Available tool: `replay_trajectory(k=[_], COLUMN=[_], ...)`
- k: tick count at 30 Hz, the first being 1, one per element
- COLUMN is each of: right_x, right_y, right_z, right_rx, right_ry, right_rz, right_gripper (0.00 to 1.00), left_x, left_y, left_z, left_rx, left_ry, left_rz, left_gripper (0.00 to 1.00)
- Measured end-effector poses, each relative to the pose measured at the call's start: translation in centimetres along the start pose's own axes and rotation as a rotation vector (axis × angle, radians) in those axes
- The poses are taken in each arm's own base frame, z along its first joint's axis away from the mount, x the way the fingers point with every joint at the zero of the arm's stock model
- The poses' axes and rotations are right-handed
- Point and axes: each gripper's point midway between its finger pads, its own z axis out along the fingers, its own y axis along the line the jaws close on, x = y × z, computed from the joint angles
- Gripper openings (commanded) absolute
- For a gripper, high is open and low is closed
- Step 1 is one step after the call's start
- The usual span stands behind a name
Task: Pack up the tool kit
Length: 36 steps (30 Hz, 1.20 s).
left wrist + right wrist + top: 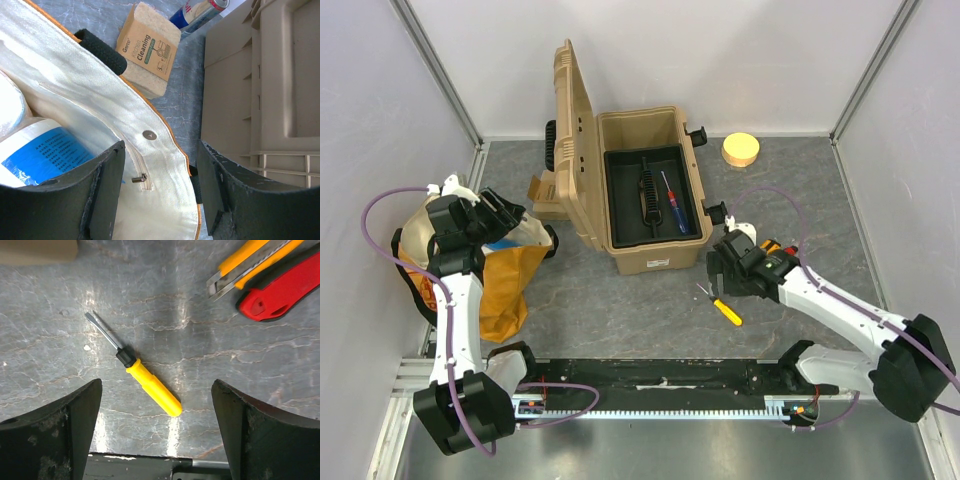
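Grey marbled table [620,310], white walls on three sides. The toolbox [655,255] sits at the far middle with its lid [575,150] stood up on the left, so the black tray [625,215] is open to drop things into. A red-and-blue screwdriver [672,203] already lies in that tray.

My right gripper [156,390] hangs over the bare table just near the box's right front corner, jaws spread wide with nothing between the pads. The yellow screwdriver [727,311] lies flat on the table right below it. In the wrist view it sits slantwise between the two fingers, blade toward the box, handle toward me, touching neither finger. I reckon it's the next piece to go in. It's skewed to the jaws, so I'd turn the wrist before closing. A yellow utility knife [255,260] and a red-handled tool [285,290] wait just to the right.

Over on the left, my left gripper [161,147] is above the cloth bag [90,95]. Its jaws are apart and straddle the bag's rim, not visibly pinching it. Looks like it's parked out of the way.
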Motion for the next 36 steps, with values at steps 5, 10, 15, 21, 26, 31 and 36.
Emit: replay_trajectory(k=[5,10,15,21,26,31,36], right_x=[2.9,4.8,5.6,4.7,4.7,4.7,3.1], right_y=[0.6,0.6,0.8,1.4,1.8,1.5,-0.7], right_z=[2.3,3.8,5.2,5.7,5.7,5.4,3.4], right_rx=[-0.031,-0.036,-0.013,-0.027,-0.045,-0.027,0.079], right_ry=[0.067,0.104,0.153,0.129,0.132,0.131,0.074], right_rz=[0.034,0.064,0.065,0.080,0.099,0.114,0.122], right_gripper=[0.91,0.81,0.64,0.30,0.00,0.00,0.00], left_x=[0.0,0.0,0.0,0.0,0.0,0.0,0.0], left_y=[0.0,0.0,0.0,0.0,0.0,0.0,0.0], left_z=[0.0,0.0,0.0,0.0,0.0,0.0,0.0], left_rx=[0.000,0.000,0.000,0.000,0.000,0.000,0.000], left_ry=[0.000,0.000,0.000,0.000,0.000,0.000,0.000], left_rz=[0.000,0.000,0.000,0.000,0.000,0.000,0.000], left_gripper=[0.65,0.64,0.64,0.64,0.64,0.64,0.64])
